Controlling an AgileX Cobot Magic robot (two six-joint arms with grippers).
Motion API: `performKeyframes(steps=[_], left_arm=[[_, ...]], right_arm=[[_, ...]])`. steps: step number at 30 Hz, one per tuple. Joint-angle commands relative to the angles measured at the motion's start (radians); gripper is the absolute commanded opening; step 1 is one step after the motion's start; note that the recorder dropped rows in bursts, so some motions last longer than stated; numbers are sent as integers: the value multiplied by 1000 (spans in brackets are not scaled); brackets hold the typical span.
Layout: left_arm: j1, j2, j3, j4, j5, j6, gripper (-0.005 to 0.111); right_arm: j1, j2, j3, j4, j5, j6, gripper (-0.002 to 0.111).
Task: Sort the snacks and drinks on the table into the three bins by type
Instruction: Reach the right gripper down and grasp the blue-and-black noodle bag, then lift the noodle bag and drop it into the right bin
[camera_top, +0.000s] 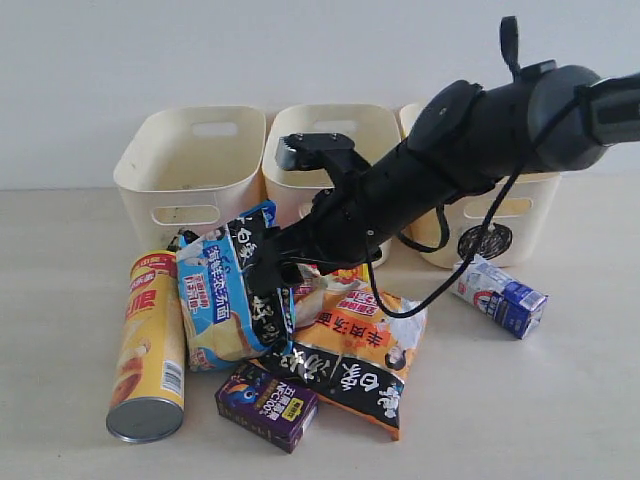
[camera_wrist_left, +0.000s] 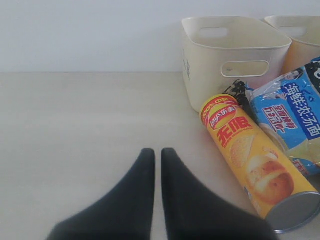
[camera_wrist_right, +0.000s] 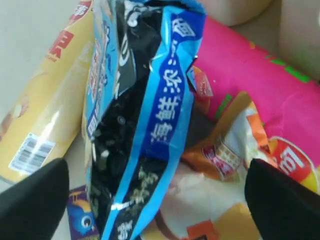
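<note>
My right gripper (camera_top: 272, 272) (camera_wrist_right: 160, 200) is open wide, its fingers standing on either side of the blue-white-black chip bag (camera_top: 225, 295) (camera_wrist_right: 145, 115) without touching it. Under that bag lie the orange-black chip bag (camera_top: 355, 365) (camera_wrist_right: 220, 150) and the pink tube (camera_wrist_right: 250, 75), which the arm mostly hides in the exterior view. The yellow tube (camera_top: 150, 340) (camera_wrist_left: 250, 165) lies to the left. A purple carton (camera_top: 267, 405) (camera_wrist_right: 80, 220) sits in front. The white and blue carton (camera_top: 498, 295) lies at the right. My left gripper (camera_wrist_left: 156, 152) is shut over bare table.
Three cream bins stand in a row at the back: left bin (camera_top: 190, 170) (camera_wrist_left: 235, 60), middle bin (camera_top: 330, 130), right bin (camera_top: 520, 215) with a scribbled circle. The right arm and its cable reach across the middle and right bins. A white wall rises behind.
</note>
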Motion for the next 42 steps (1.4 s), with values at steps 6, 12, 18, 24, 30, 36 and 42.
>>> performKeyframes(steps=[6,12,18,24,30,36,42], left_arm=[[4,-3,-2,-5,-5,-9,4],[4,-3,-2,-5,-5,-9,4],[4,-3,-2,-5,-5,-9,4],[4,-3,-2,-5,-5,-9,4],[4,-3,-2,-5,-5,-9,4],[4,-3,-2,-5,-5,-9,4],[4,-3,-2,-5,-5,-9,4]], right_arm=[[51,55,-46,40,-60,-21,86],[70,61,-48,47,-85,-24,85],[106,99,-51,53,-151,-50,81],[121,115,-52,53,-174,-66,74],[121,113,-52,53,-174,-66,14],[121,100,-52,45,-187,-64,1],[121,38,-52,44,-175,-64,1]])
